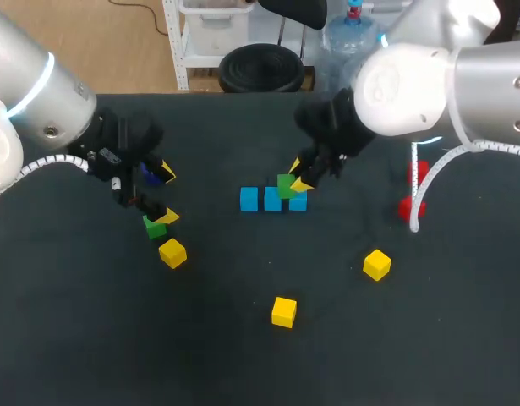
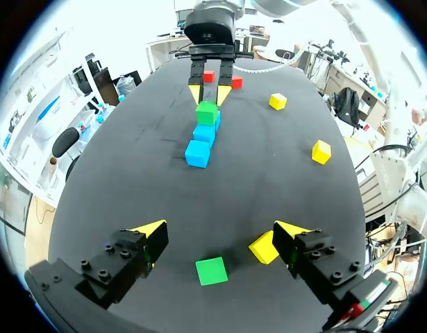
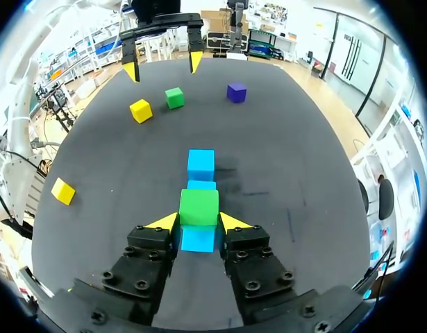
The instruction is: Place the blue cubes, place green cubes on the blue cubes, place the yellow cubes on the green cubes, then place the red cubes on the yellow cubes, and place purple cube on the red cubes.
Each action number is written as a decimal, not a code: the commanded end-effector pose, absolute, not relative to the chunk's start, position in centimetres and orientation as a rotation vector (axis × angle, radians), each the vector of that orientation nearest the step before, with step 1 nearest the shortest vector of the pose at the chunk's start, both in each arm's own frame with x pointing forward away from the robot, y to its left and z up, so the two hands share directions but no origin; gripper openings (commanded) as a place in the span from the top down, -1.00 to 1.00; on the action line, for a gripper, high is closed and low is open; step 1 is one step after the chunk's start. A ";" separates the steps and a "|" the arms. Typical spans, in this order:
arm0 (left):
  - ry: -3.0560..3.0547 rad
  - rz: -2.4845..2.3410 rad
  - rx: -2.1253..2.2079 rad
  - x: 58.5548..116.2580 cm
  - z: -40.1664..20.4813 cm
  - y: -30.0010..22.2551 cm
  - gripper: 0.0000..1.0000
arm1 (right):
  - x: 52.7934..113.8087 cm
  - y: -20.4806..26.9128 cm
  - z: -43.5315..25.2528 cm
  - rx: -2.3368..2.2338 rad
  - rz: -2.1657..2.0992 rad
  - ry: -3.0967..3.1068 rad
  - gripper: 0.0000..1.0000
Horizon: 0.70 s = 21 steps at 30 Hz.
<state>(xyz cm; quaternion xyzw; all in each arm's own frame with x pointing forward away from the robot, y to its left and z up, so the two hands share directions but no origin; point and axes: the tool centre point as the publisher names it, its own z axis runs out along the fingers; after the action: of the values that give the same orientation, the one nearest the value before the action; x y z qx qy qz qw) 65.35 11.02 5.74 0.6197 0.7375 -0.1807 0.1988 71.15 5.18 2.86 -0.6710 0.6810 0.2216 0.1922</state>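
Three blue cubes (image 1: 249, 200) lie in a row mid-table. My right gripper (image 3: 199, 220) is shut on a green cube (image 3: 198, 207), holding it over the nearest blue cubes (image 3: 198, 238); whether it rests on them I cannot tell. My left gripper (image 2: 220, 239) hangs open above a second green cube (image 2: 212, 270), which lies on the table between its fingers. A yellow cube (image 2: 264, 247) sits beside one finger. The purple cube (image 3: 236, 91) is near the left gripper (image 1: 165, 195). Two red cubes (image 1: 409, 207) lie at the right.
Two more yellow cubes (image 1: 284, 311) (image 1: 377, 264) lie loose on the front part of the black table (image 1: 90, 338). The right arm's white cable (image 1: 429, 182) hangs in front of the red cubes.
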 end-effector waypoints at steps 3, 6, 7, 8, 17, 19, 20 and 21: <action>2.057 -0.508 1.734 65.4 5.7 11.1 -1.00 | 71.3 5.2 2.7 -1.884 0.626 1.912 0.27; 2.057 -0.508 1.734 65.4 5.7 11.1 -1.00 | 71.2 5.2 2.7 -1.884 0.627 1.912 0.25; 2.057 -0.508 1.734 65.4 5.7 11.1 -1.00 | 71.2 5.2 2.7 -1.884 0.627 1.912 0.25; 2.057 -0.508 1.734 65.4 5.7 11.1 -1.00 | 71.2 5.2 2.7 -1.883 0.627 1.912 0.25; 2.057 -0.508 1.734 65.4 5.7 11.1 -1.00 | 71.3 5.2 2.7 -1.882 0.627 1.912 0.14; 2.057 -0.508 1.734 65.4 5.7 11.1 -1.00 | 71.3 5.2 2.7 -1.884 0.626 1.911 0.10; 2.057 -0.508 1.734 65.4 5.7 11.1 -1.00 | 71.3 5.2 2.7 -1.884 0.626 1.911 0.10; 2.057 -0.508 1.734 65.4 5.7 11.1 -1.00 | 71.3 5.2 2.7 -1.883 0.626 1.912 0.09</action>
<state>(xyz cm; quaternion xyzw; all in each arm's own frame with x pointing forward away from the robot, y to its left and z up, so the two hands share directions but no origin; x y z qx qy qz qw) 65.35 11.02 5.75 0.6197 0.7375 -0.1807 0.1988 71.18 5.22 2.72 -0.6707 0.6813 0.2219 0.1918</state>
